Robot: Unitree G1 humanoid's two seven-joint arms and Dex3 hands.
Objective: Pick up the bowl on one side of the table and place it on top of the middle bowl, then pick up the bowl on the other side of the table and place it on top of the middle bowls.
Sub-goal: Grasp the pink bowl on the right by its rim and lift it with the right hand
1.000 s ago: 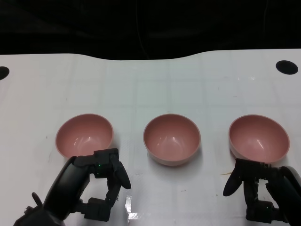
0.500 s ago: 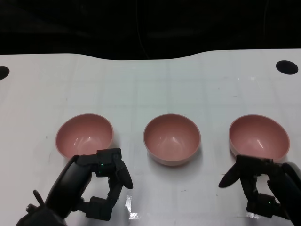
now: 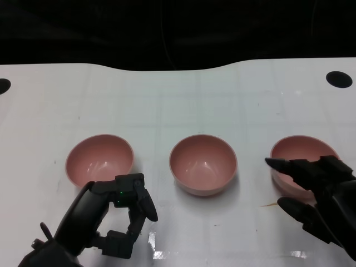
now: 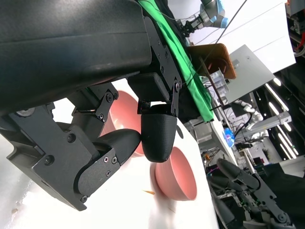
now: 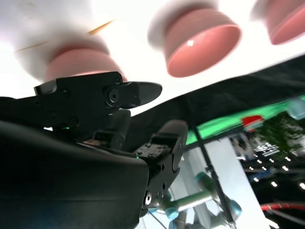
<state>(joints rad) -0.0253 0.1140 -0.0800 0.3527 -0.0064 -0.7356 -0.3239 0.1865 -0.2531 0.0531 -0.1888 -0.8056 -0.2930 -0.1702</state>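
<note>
Three pink bowls stand in a row on the white table (image 3: 178,105): the left bowl (image 3: 100,160), the middle bowl (image 3: 203,164) and the right bowl (image 3: 303,156). My right hand (image 3: 317,192) has its fingers spread wide over the near rim of the right bowl, one fingertip (image 3: 273,163) reaching above its left edge; nothing is gripped. The right wrist view shows that bowl (image 5: 78,59) just beyond the fingers, and the middle bowl (image 5: 202,40) further off. My left hand (image 3: 119,214) rests just in front of the left bowl with fingers curled in, holding nothing.
Black round holes sit in the table at the far right (image 3: 339,79) and far left (image 3: 3,85). A dark backdrop lies beyond the table's far edge. A small brown mark (image 3: 270,204) lies on the table near the right bowl.
My right hand has uncurled and risen from in front of the right bowl, its fingers now spread over the bowl's near rim. The left hand and the bowls have stayed put.
</note>
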